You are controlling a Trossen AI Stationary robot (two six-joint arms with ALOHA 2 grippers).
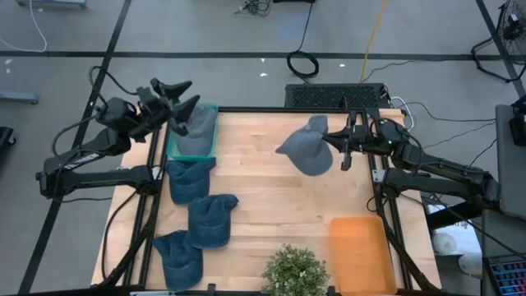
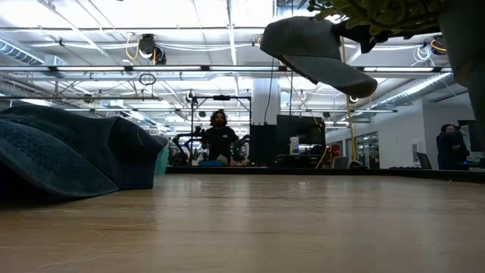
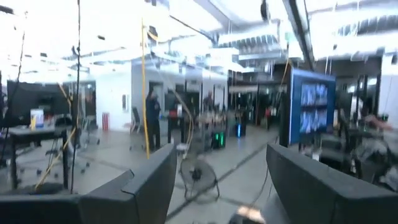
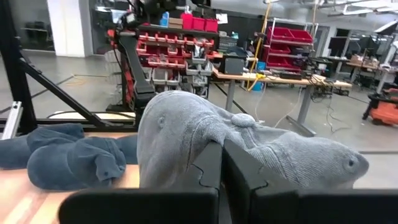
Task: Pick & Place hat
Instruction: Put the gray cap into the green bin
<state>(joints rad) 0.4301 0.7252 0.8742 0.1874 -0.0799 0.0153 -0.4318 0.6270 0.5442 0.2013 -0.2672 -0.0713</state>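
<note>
High view: a grey cap (image 1: 306, 148) is held aloft at upper centre, pinched by the right gripper (image 1: 348, 151); the left gripper (image 1: 182, 97) is spread. A thin fabric pinch could slip.

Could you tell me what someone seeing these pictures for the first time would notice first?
Most striking is the grey cap hanging in the air over the far right part of the wooden table, pinched in the shut right gripper. Next comes the line of dark blue hats along the table's left side, leading up to a teal bin that holds another hat. The left gripper waits open above that bin.
</note>
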